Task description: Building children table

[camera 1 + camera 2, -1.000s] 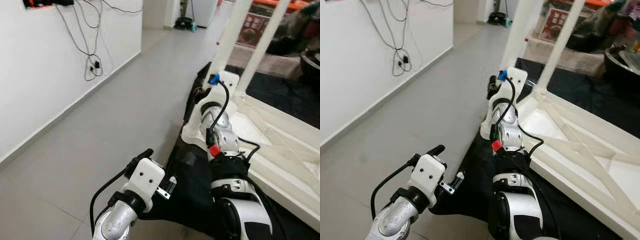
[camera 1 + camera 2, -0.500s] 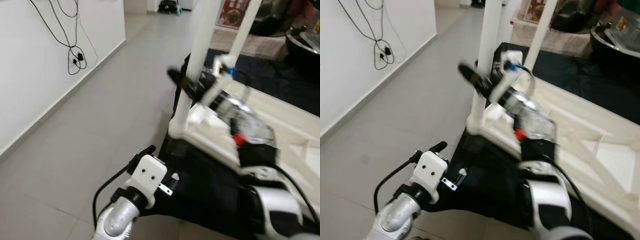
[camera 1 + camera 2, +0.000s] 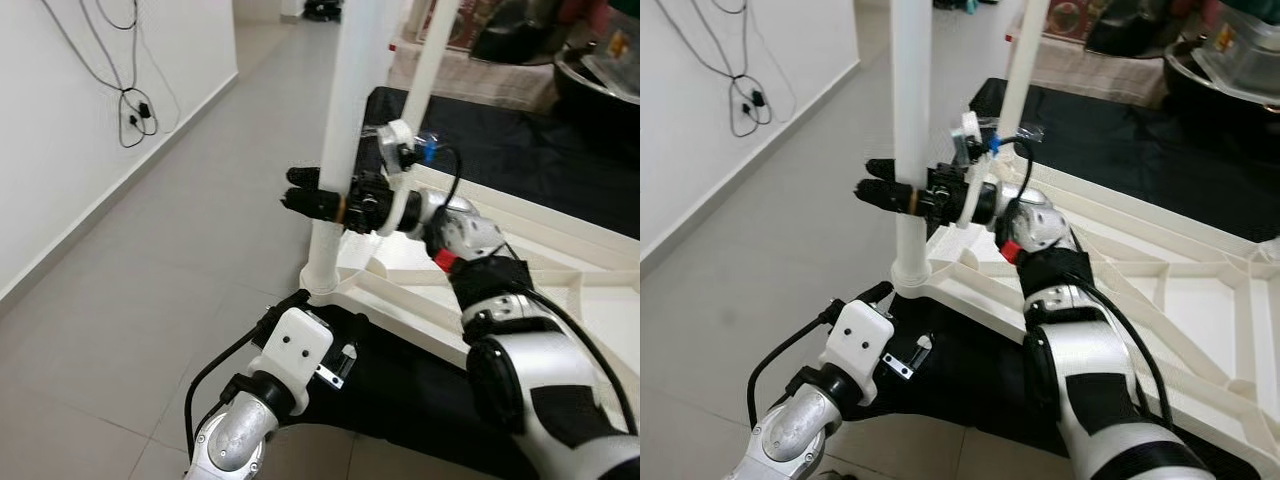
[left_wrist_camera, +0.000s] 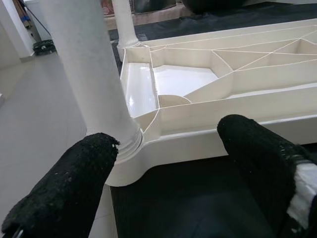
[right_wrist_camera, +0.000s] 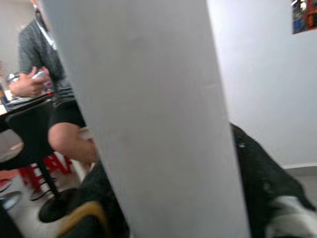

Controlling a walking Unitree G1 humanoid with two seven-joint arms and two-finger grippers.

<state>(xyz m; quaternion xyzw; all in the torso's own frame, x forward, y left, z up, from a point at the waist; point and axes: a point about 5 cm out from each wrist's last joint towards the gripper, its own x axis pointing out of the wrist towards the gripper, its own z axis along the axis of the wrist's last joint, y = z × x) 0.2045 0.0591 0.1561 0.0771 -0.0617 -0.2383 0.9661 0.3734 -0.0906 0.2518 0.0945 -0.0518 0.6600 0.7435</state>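
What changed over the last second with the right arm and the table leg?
The right gripper rose slightly beside the upturned table's corner and swung round at the near table leg; its fingers now sit on either side of the leg, above the socket. The head camera also shifted. The left gripper stayed low and open near the table top's corner, and the table kept lying upside down on the black mat.
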